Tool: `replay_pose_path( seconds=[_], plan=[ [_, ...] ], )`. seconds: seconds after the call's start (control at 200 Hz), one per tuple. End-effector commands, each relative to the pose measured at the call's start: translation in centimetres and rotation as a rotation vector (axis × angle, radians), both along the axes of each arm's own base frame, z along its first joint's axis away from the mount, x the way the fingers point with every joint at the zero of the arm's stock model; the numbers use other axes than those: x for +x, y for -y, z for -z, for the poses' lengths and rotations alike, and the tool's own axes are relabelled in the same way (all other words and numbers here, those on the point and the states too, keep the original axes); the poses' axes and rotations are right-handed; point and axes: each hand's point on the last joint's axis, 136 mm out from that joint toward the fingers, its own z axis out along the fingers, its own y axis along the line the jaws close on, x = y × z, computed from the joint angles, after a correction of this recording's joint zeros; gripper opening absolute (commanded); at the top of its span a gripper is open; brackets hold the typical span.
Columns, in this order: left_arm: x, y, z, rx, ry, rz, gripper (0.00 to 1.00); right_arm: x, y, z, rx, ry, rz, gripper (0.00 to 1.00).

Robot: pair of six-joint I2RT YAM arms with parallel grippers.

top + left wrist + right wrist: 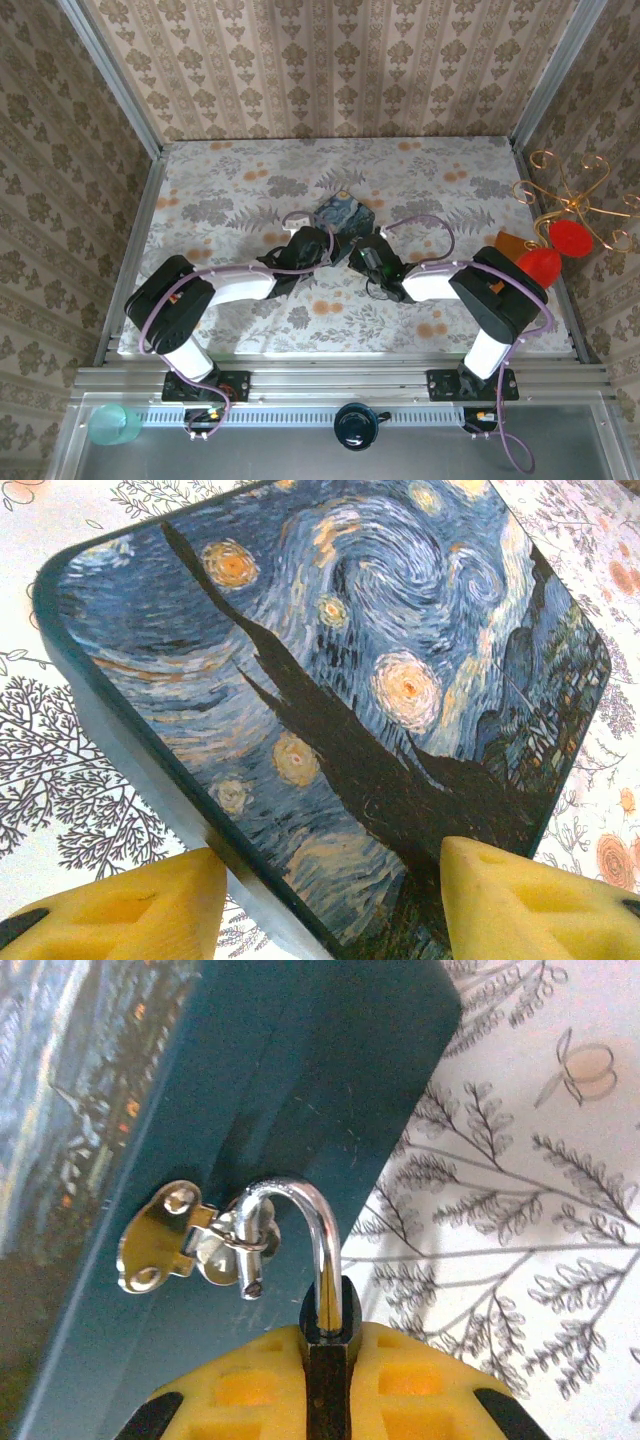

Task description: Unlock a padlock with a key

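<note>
Right pincer [330, 1348] sits at the bottom centre of the right wrist view, closed tight on the padlock [328, 1322]. The small dark body is pinched edge-on between the yellow pads [245, 1385]. Its silver shackle [318, 1235] arches up and left, hooked through the ring of the shiny hasp [160, 1245] on the side of the blue tin [300, 1060]. The shackle's far end hangs free, out of the body.

In the left wrist view, the left pincer [330, 905] stands about half open at the bottom edge. One pad is against each side of the tin's [350, 660] near corner, so it looks clamped on the tin, bracing it on the flowered table [70, 770].

From above, both arms meet at the middle of the frame, the left pincer [322, 245] and right pincer [370, 256] just below the tin [345, 212].

The step in hand, as I judge it, is steadying: tin pinned and lock gripped, with the unlocking already done. The keyhole is hidden between the pads. The next move is to unhook the lock from the hasp.
</note>
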Motion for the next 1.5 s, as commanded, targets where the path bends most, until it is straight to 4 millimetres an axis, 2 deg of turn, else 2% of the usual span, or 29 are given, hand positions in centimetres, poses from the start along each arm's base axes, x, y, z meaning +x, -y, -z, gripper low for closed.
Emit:
replay_pose_path(
  seconds=[0.0,0.09,0.33,0.445,0.53,0.69,0.82,0.97,1.15,1.275,1.495],
  plan=[
    [-2.4,-2.5,5.2,0.184,-0.142,0.006,0.58,2.2,-0.1,-2.3,0.023,0.032,0.018,0.03],
    [-2.3,-2.4,5.5,0.198,-0.15,0.009,0.58,2.3,0.6,-2.6,-0.014,0.009,0.014,0.05],
    [-2.1,-2.5,5.7,0.209,-0.154,0.003,0.58,2.5,2.8,-1.1,-0.141,-0.109,-0.055,0.09],
    [-2.1,-2.5,5.7,0.211,-0.157,0.002,0.58,2.9,3.7,-1.1,-0.2,-0.119,-0.093,0.12],
    [-2.0,-2.4,5.6,0.211,-0.157,0.004,0.58,3.1,3.4,-1.2,-0.231,-0.116,-0.145,0.16],
    [-1.8,-2.1,5.5,0.217,-0.155,0.011,0.58,3.3,2.8,-1.0,-0.237,-0.107,-0.209,0.18],
    [-1.8,-2.0,5.5,0.217,-0.158,0.016,0.58,3.3,3.3,-0.6,-0.272,-0.112,-0.239,0.22],
    [-1.7,-2.1,5.5,0.219,-0.156,0.011,0.57,2.9,3.5,0.0,-0.242,-0.096,-0.279,0.22],
    [-1.6,-1.9,5.5,0.217,-0.158,0.012,0.58,2.6,4.0,0.6,-0.284,0.007,-0.324,0.25],
    [-1.6,-2.0,5.5,0.221,-0.159,0.012,0.57,2.5,3.1,0.3,-0.243,0.088,-0.38,0.27],
    [-1.4,-2.0,5.4,0.221,-0.157,0.009,0.57,2.4,3.1,0.0,-0.241,0.153,-0.383,0.24]
  ],
)
